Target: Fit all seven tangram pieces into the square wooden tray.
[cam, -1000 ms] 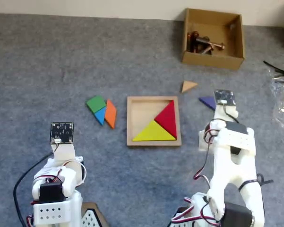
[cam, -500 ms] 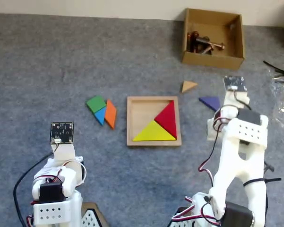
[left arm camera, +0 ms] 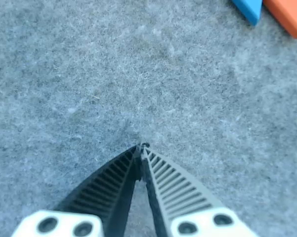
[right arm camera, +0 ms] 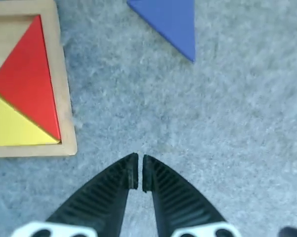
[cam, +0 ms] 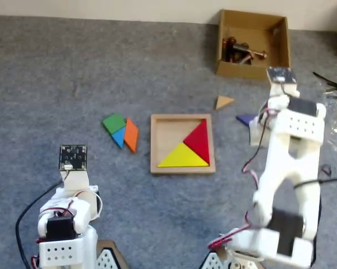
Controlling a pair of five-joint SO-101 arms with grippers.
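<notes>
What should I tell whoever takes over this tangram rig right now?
Left gripper: shut, empty, over bare carpet short of the blue piece and orange piece.
Right gripper: shut, empty, over carpet between the tray and the indigo triangle.
Done: red triangle and yellow triangle lie in the tray.
Left: green piece, blue and orange clustered on the left arm's side; tan triangle and indigo on the right arm's side. Five to place.
</notes>
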